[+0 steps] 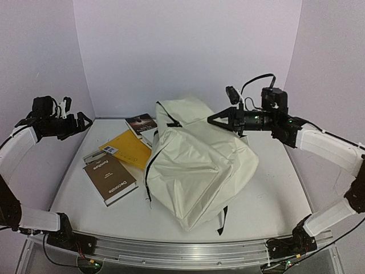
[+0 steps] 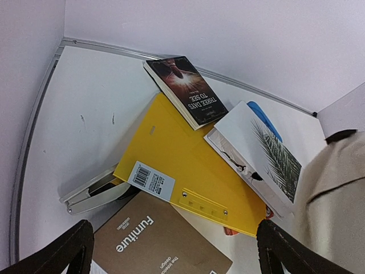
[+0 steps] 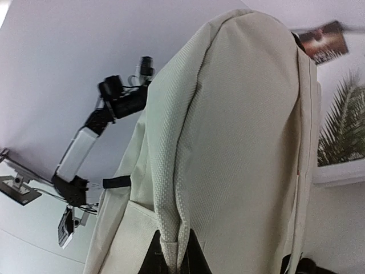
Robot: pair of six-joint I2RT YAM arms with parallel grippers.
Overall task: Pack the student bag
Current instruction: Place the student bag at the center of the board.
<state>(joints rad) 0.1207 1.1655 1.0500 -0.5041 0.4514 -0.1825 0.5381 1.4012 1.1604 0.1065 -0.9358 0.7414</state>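
Right wrist view showed the right end effector (image 3: 174,254) pinched shut on a fabric ridge of the bag (image 3: 239,142), which lay mid-surface. At far left the left end effector (image 1: 85,121) hovered raised, jaws wide, above the books (image 1: 111,174). Likely step: holding the bag up; next calls for exposing its opening and grasping a book.

Bright, even, violet-tinged light; faint soft shadow just beside the student bag (image 1: 199,165); overhead view slightly grainy
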